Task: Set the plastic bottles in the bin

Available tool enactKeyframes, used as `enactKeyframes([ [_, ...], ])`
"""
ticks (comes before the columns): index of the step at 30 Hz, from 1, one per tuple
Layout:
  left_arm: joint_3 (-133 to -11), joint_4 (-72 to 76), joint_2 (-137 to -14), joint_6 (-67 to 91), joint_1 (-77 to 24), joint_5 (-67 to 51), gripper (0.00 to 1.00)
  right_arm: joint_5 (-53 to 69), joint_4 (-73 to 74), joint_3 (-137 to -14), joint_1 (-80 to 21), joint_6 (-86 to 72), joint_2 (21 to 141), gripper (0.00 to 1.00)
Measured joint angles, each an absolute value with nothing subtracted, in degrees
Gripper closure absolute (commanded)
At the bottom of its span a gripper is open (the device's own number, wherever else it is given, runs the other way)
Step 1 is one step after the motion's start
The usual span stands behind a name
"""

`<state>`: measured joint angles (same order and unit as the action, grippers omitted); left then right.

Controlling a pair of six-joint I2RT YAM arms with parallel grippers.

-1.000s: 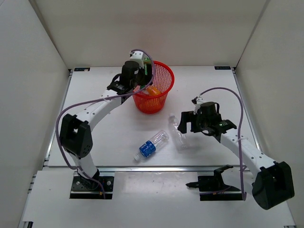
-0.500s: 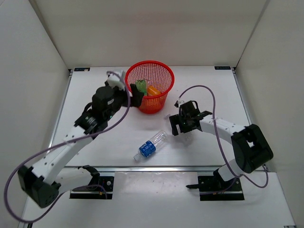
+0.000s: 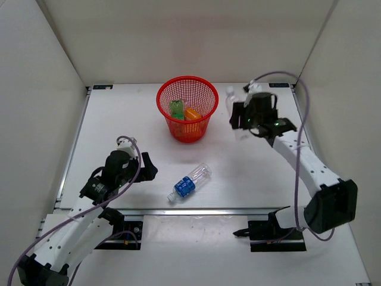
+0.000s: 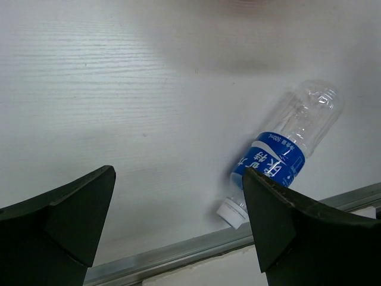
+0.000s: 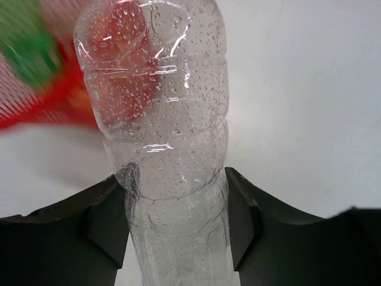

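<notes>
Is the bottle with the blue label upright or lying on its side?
On its side: the blue-label bottle lies flat on the table, cap toward the near edge.

My left arm sits low and folded at the near left, elbow drawn back over its base, wrist aimed forward and to the right. Its black two-finger left gripper (image 4: pixel 178 174) has the jaws spread wide and free, one dark finger at each side of the wrist view. My right arm is stretched long, up from its base and out to the far right, wrist turned left. The black two-finger right gripper (image 5: pixel 172 179) is clamped on the clear plain plastic bottle (image 5: pixel 161 89), fingers pressed against both its flanks.
</notes>
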<state>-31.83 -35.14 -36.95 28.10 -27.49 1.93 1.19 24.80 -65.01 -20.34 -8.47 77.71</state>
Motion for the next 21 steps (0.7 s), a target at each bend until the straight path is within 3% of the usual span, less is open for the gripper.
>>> enactKeyframes([
  [5,-31.81,-34.35,-38.52,28.1,-26.09,-0.54,0.02,3.36,20.12,-83.37,-20.58,-5.93,75.92,0.67],
  [11,-32.99,-34.28,-43.94,25.65,-26.74,-1.15,0.01,10.11,13.37,-100.75,-26.11,-4.47,89.08,0.59],
  [17,-35.35,-34.61,-44.16,23.83,-26.46,-1.41,0.02,13.19,18.11,-112.4,-29.04,-4.23,109.67,0.26],
  [21,-37.21,-34.2,-45.91,22.24,-28.03,-2.83,0.01,12.47,24.58,-113.62,-30.0,-3.18,114.85,0.08],
])
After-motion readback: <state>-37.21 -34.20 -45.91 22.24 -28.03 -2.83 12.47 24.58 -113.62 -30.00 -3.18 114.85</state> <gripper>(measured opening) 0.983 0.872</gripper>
